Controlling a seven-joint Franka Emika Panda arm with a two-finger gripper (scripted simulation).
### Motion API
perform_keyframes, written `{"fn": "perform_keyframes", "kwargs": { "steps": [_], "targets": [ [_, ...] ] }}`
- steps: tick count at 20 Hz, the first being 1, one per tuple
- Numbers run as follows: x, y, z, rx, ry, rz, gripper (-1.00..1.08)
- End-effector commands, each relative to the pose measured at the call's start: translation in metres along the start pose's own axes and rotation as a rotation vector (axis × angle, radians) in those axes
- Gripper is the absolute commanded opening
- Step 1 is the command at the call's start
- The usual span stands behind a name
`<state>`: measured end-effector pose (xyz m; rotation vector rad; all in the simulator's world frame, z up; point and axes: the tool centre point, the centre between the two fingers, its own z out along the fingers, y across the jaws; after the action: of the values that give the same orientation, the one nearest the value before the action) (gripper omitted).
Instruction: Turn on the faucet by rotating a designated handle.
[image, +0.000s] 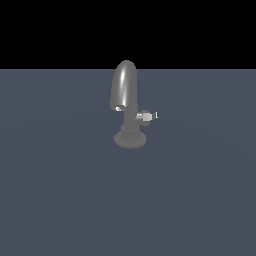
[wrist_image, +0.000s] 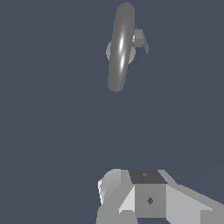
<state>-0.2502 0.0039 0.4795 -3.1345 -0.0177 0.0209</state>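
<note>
The faucet is a grey glossy tap with a tall arched spout, standing upright on a round ribbed base in the middle of the exterior view. The handle, a short light-grey stub with a thin lever at its tip, sticks out of the stem toward the exterior view's right. From the wrist view I look down on the faucet and the handle beside its spout. My gripper shows only partly at the frame's edge, well apart from the faucet, touching nothing. Its jaws are cut off. The arm does not appear in the exterior view.
A flat dark blue-grey floor spreads around the faucet on all sides, ending at a black background at the back. No other object shows.
</note>
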Motion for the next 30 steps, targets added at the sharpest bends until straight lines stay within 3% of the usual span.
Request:
{"fn": "perform_keyframes", "kwargs": {
  "steps": [1, 8, 14, 30],
  "targets": [
    [0.0, 0.0, 0.0, 0.0, 0.0, 0.0, -1.0],
    [0.006, -0.002, -0.001, 0.009, -0.018, 0.017, -1.0],
    [0.02, -0.006, -0.002, 0.031, -0.063, 0.06, -1.0],
    [0.096, -0.015, 0.002, 0.143, -0.294, 0.28, -1.0]
  ]
}}
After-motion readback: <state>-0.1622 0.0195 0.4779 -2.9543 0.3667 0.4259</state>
